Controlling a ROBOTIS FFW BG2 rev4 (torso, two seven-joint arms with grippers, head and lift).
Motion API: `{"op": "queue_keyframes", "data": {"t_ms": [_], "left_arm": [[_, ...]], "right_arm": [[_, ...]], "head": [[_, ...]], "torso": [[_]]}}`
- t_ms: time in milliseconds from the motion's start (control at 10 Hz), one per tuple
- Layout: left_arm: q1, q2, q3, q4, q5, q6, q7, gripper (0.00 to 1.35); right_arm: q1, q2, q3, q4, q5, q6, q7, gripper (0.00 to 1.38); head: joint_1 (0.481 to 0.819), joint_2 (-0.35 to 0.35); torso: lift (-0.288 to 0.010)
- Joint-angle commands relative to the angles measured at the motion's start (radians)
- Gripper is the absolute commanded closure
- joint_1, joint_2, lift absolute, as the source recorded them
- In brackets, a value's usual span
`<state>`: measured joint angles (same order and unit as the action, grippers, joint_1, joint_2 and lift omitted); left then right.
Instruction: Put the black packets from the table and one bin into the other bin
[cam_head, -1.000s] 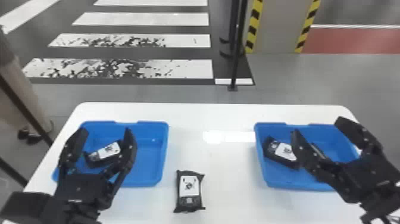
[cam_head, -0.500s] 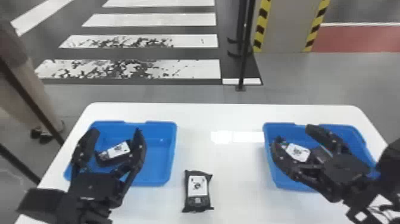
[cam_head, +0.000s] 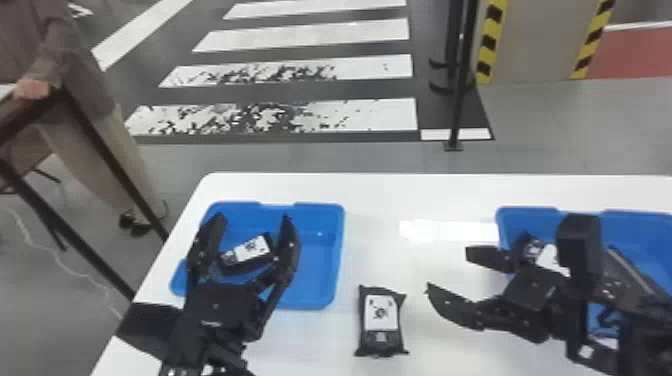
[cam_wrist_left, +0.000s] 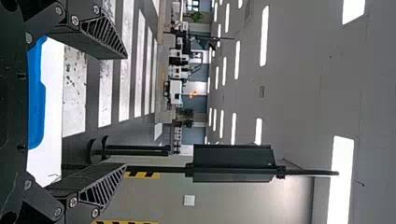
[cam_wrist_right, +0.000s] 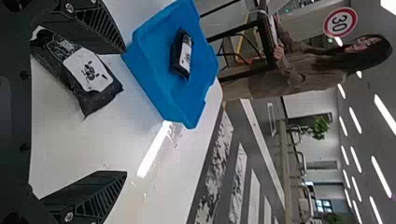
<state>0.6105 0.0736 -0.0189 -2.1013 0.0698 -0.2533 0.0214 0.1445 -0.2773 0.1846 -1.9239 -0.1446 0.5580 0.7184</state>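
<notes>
You had a left claw (cam_head: 254, 218) and a right claw (cam_head: 448, 269), both wide open and empty; one loose packet (cam_head: 381, 322) on the table (cam_head: 400, 192), unbinned; one packet (cam_head: 250, 251) in the left bin (cam_head: 327, 260), at least one black packet (cam_head: 548, 256) in the right bin (cam_head: 530, 212); gathering, seemingly, largely undone.

You're getting one readable sign in the right wrist view: a round, red-rimmed sign (cam_wrist_right: 340, 22) in the background, showing "30", lying sideways; its mount isn't coming through clearly. You're also seeing dark print on the black packets' (cam_head: 366, 345) white labels (cam_head: 381, 307), too blurred to read.
</notes>
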Motion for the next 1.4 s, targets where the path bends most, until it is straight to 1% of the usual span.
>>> {"op": "queue_keyframes", "data": {"t_ms": [0,200,300,500,600,700,800,900,1000,1100,1200,1300], "left_arm": [[-0.002,0.000,-0.001,0.002,0.002,0.000,0.000,0.22],[-0.004,-0.002,-0.001,0.004,0.004,0.003,0.000,0.22],[-0.004,-0.002,0.001,0.004,0.004,0.003,0.000,0.22],[-0.007,-0.003,-0.001,0.007,0.006,0.003,0.000,0.22],[-0.007,-0.003,0.001,0.009,0.010,0.005,0.000,0.22],[-0.009,-0.005,0.001,0.011,0.010,0.008,0.000,0.22],[-0.014,-0.006,-0.001,0.016,0.010,0.008,0.000,0.22],[-0.019,-0.008,-0.003,0.021,0.010,0.008,0.000,0.22],[-0.021,-0.009,-0.003,0.026,0.012,0.008,0.000,0.23],[-0.021,-0.011,-0.003,0.029,0.016,0.008,0.000,0.22],[-0.024,-0.012,-0.003,0.031,0.016,0.003,0.000,0.22],[-0.021,-0.012,0.001,0.031,0.018,0.000,0.000,0.22]], "right_arm": [[-0.073,-0.010,0.071,0.079,0.005,0.041,0.030,0.09],[-0.127,-0.014,0.133,0.131,0.011,0.090,0.056,0.09],[-0.176,-0.017,0.184,0.185,0.017,0.102,0.079,0.09],[-0.226,-0.019,0.250,0.246,0.023,0.090,0.078,0.09],[-0.267,-0.019,0.300,0.315,0.007,0.056,0.072,0.09],[-0.326,-0.019,0.374,0.396,-0.029,0.026,0.070,0.09],[-0.363,-0.019,0.424,0.453,-0.061,-0.008,0.061,0.09],[-0.400,-0.017,0.464,0.531,-0.115,-0.038,0.056,0.09],[-0.429,-0.016,0.499,0.580,-0.133,-0.048,0.050,0.09],[-0.459,-0.013,0.541,0.617,-0.131,-0.045,0.042,0.09],[-0.478,-0.011,0.577,0.615,-0.123,0.009,0.027,0.22],[-0.481,-0.014,0.591,0.561,-0.099,0.058,0.006,1.06]], "head": [[0.695,0.211],[0.695,0.250],[0.695,0.256],[0.695,0.285],[0.695,0.296],[0.695,0.306],[0.695,0.314],[0.695,0.333],[0.695,0.343],[0.695,0.347],[0.695,0.348],[0.695,0.349]], "torso": [[-0.110],[-0.110],[-0.110],[-0.110],[-0.110],[-0.110],[-0.110],[-0.110],[-0.110],[-0.110],[-0.110],[-0.110]]}}
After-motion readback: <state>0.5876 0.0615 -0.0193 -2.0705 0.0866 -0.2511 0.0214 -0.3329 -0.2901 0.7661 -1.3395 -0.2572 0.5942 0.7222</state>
